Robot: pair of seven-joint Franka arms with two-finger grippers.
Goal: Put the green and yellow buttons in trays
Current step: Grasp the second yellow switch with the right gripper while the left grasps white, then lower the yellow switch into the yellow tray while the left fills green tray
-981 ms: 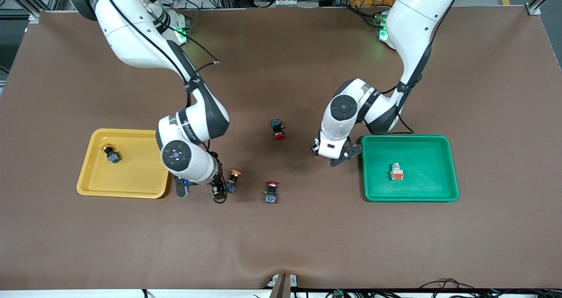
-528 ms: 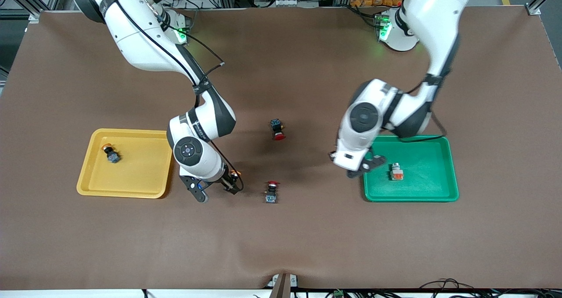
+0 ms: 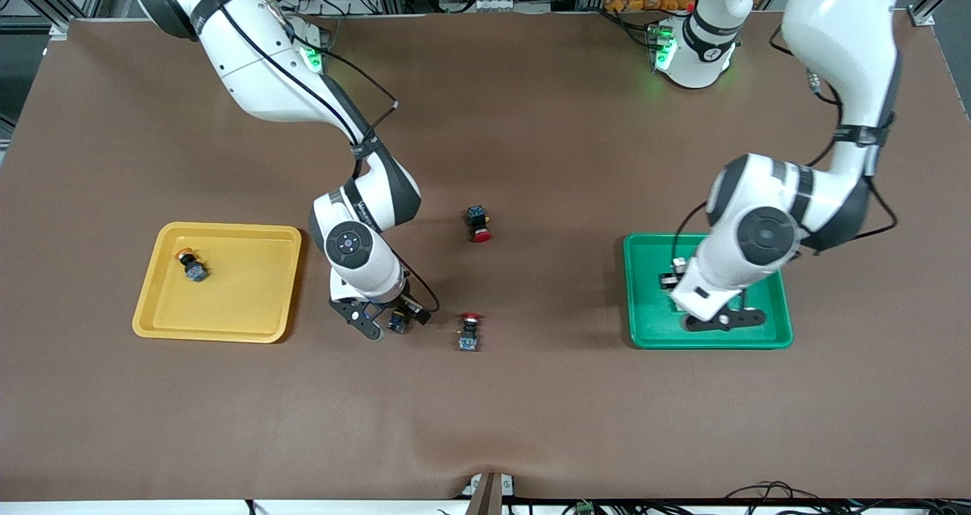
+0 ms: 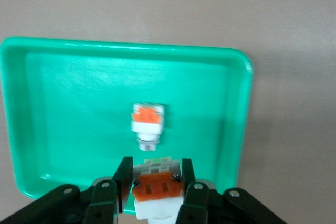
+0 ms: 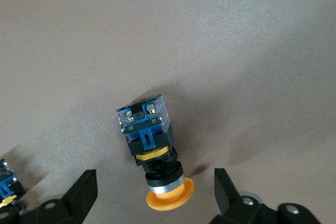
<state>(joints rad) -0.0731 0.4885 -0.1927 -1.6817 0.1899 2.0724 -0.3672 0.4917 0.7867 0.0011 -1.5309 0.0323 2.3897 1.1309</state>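
Moved since earlier: left arm has swung from beside the green tray to over it; right gripper has shifted along the tabletop to straddle the loose yellow-capped button.
Left gripper (image 4: 156, 182): over the green tray (image 3: 646, 333), clenched on a white-bodied button (image 4: 157, 188) with an orange patch.
Second white button (image 4: 147, 124): lies in the green tray, orange patch up, silvery tip toward the gripper (apart from the held one).
Right gripper (image 5: 155, 190): low over the tabletop (image 3: 531, 424) beside the yellow tray (image 3: 227, 325), fingers spread wide, one on each side of a yellow-capped button (image 5: 150, 145); not touching it.
Other yellow-capped button (image 3: 191, 265): lies in the yellow tray, toward the side away from the right gripper.
Red-capped switches: one (image 3: 468, 331) just beside the right gripper, one (image 3: 479, 224) farther from the front camera.
Writing: small marks on the yellow-capped button's clear terminal block, too small to read.
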